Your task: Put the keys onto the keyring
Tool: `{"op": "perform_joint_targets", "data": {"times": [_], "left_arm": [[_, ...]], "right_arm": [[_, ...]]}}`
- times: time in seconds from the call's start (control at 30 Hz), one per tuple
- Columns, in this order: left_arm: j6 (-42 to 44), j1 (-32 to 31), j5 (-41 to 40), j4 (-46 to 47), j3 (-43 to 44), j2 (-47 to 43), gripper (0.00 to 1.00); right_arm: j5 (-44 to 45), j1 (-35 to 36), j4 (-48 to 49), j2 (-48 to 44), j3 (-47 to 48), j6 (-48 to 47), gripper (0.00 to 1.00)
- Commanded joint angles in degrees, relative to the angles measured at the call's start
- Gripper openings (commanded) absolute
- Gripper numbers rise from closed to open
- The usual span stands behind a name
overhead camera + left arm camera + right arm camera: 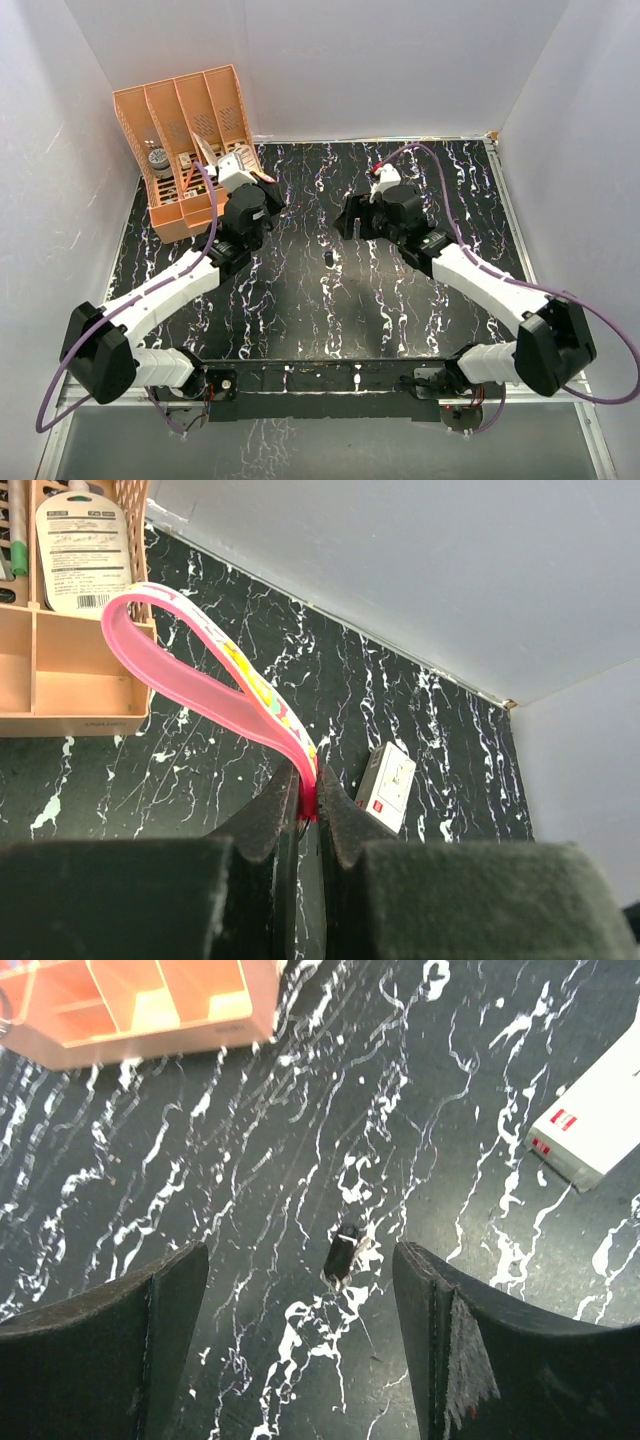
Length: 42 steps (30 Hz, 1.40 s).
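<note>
The left gripper pinched the keyring at the base of its pink strap, which looped toward an orange organizer. A white box lay on the black marbled table.

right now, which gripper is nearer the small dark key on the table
Right. The right gripper hangs open well above the key and off to one side; the left gripper is farther off, shut on the pink keyring.
</note>
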Motion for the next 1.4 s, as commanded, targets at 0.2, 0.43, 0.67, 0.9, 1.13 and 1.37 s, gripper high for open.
{"op": "perform_joint_targets", "data": {"times": [0.2, 0.43, 0.67, 0.9, 1.13, 1.37], "left_arm": [[3.4, -0.1, 4.3, 1.0, -1.5, -3.9, 0.0], [4.3, -0.1, 3.4, 1.0, -2.7, -4.6, 0.0], [4.4, -0.1, 3.4, 1.0, -2.9, -4.7, 0.0], [4.5, -0.1, 4.0, 1.1, -2.7, -4.4, 0.0], [4.6, -0.1, 3.8, 1.2, -2.9, -4.5, 0.0], [4.6, -0.1, 3.7, 1.2, -3.2, -5.0, 0.0]], "right_arm": [[-3.8, 0.4, -2.1, 10.3, 0.5, -1.2, 0.6], [-6.0, 1.3, -4.8, 16.6, 2.0, -1.0, 0.45], [-7.9, 1.6, -1.3, 17.5, -0.9, 0.6, 0.42], [-8.4, 2.2, 0.8, 20.0, -1.3, 1.9, 0.37], [-8.5, 2.4, 1.9, 21.5, -1.4, 2.3, 0.33], [-8.7, 2.5, 3.1, 23.1, -1.4, 2.7, 0.31]]}}
